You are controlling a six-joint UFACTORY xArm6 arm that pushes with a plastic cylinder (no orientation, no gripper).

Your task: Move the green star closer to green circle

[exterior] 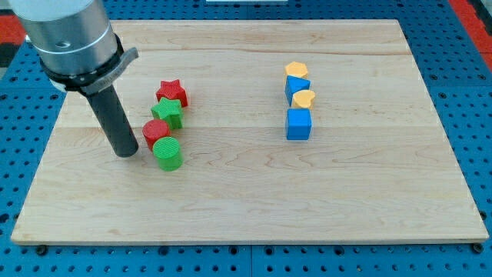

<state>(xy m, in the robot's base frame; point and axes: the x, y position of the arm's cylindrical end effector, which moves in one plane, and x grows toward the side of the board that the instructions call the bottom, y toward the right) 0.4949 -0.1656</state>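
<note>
- green circle (pixel 167 152) sits nearest, a ribbed little cylinder, red circle (pixel 154 131) touching it at 11 o'clock
- green star (pixel 167 112) is right behind, wedged between red circle and red star (pixel 172 93)
- my tip (pixel 127 154) is at the circle's 9 o'clock; no claw on this rig
- tabletop (pixel 231 208) wide open nearby; blue and yellow blocks well off at 3 o'clock

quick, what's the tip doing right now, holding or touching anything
My tip: a bare rod with no hand, holding nothing. It sits on the board just to the view's left of the red circle and green circle; contact cannot be told.
</note>
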